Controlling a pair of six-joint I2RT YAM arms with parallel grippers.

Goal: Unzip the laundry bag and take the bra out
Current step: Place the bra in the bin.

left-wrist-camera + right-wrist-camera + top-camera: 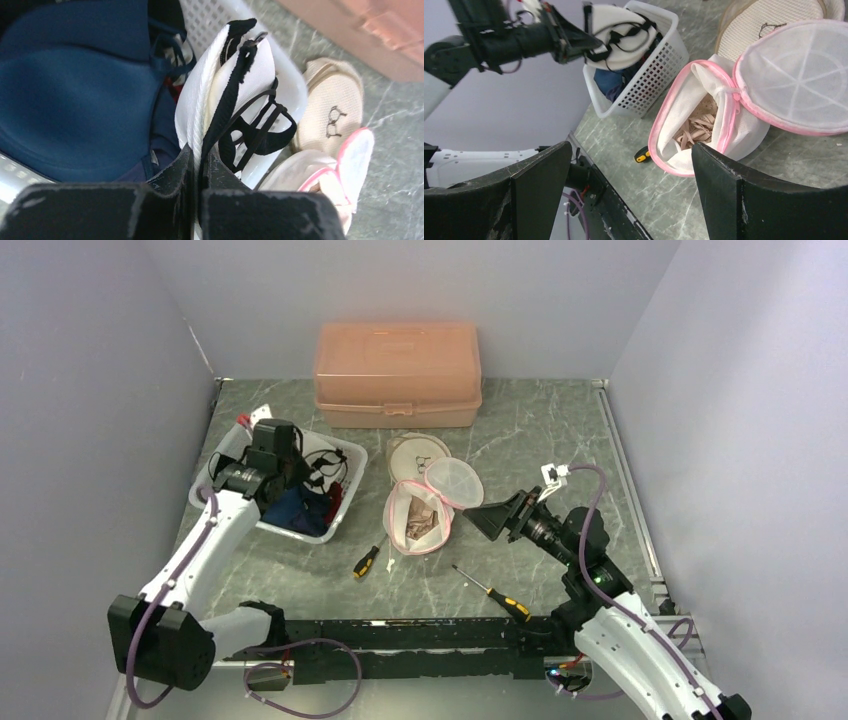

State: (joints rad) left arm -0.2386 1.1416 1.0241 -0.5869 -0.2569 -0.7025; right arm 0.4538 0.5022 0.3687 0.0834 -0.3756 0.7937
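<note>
Clamping a white bra (197, 95) tight in the left jaws by the edge of one cup, with black straps (250, 135) hanging in loops. Holding it above a white basket (352, 462) at the left of the worktop (540, 440), over a dark blue garment (75, 100) lying inside.

On the other side, right jaws spread wide and gripping nothing. Aimed at the pink-edged laundry bag (418, 518) from its right, near but not touching.

Near the middle of the worktop, that bag: unzipped, round lid (454, 482) flipped back and lying to the right of the mouth. Inside, plain to see through the opening, a tan bra (696, 131) with only its bunched straps showing, not yet taken out.

Just behind the bag, a second pouch (415, 450) of beige mesh with a small black mark on top, its near edge covered by the flipped lid. At the back by the wall, a peach plastic box (397, 373), lid down.

In front of the bag, a short screwdriver (366, 561) with a black-and-yellow handle. Further right, a longer screwdriver (493, 594), tip toward the bag
</note>
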